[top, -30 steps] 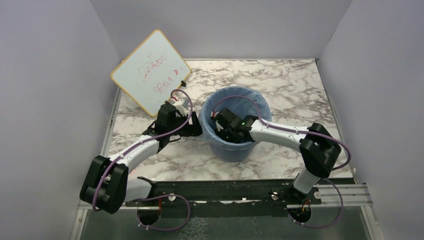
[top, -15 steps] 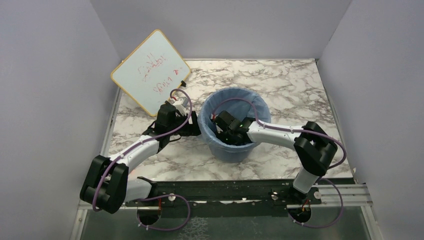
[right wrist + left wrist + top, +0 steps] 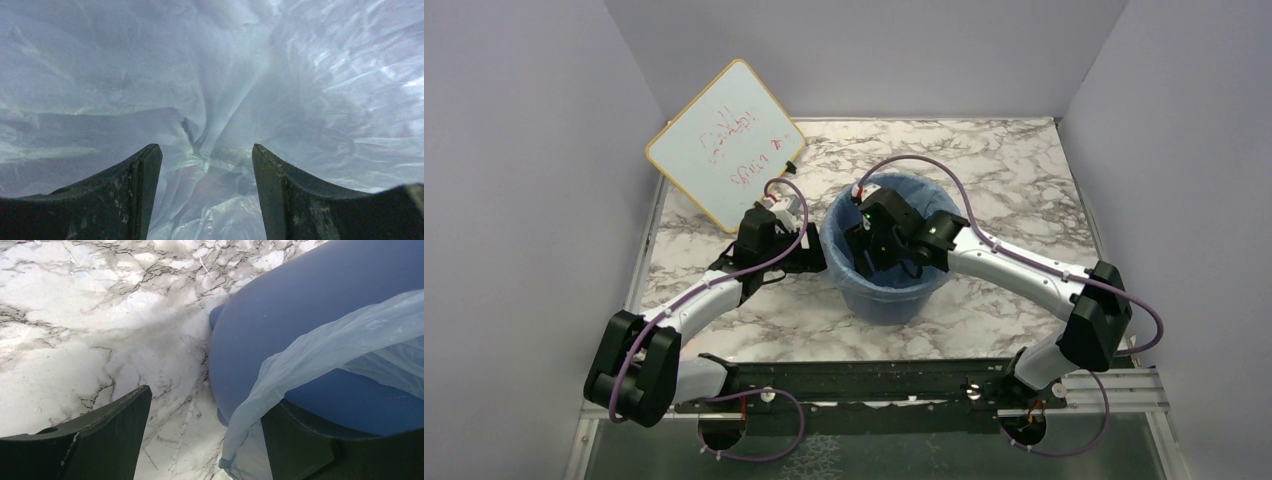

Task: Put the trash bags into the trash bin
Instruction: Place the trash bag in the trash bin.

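Lining trash bin [image 3: 300, 305], trash bag [image 3: 210, 75]; white board [image 3: 724, 142] scrawl illegible.

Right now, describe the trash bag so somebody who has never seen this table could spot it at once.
On the marble table, find the round blue bucket near the middle. The trash bag is the thin, light-blue film lining it, its edge draped over the rim. Unlike the solid, darker bucket and the stiff white board behind, it is crinkly and see-through.

The round blue trash bin [image 3: 889, 298] stands upright at the centre of the frame. The crinkly, translucent light-blue trash bag [image 3: 921, 187] lines its inside and drapes over its rim.
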